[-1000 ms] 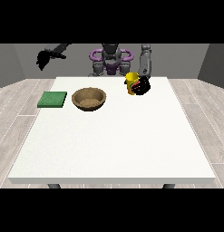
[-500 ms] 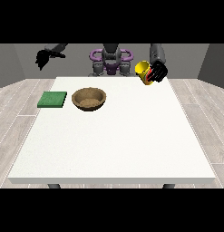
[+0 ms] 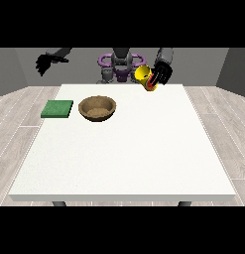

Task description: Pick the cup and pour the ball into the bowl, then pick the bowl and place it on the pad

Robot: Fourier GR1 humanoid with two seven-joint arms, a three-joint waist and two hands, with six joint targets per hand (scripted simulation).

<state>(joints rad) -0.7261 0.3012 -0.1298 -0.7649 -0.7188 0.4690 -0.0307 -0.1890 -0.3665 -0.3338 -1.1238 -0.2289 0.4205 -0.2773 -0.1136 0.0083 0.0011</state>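
The yellow cup (image 3: 145, 77) sits in the hand at the view's right (image 3: 161, 73), upper right of centre, fingers curled round it above the table (image 3: 144, 149). It is tilted, yellow inside. The brown bowl (image 3: 97, 108) lies left of centre beside the green pad (image 3: 57, 108).

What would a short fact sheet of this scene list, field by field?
Cup: yellow cup, tilted, held above the table's far edge
Holding hand: hand at the view's right, curled round the cup
Other hand: hand at the view's left, raised, holding nothing
Bowl: brown bowl, on the white table
Pad: green pad, beside the bowl, apart from it
Ball: not visible
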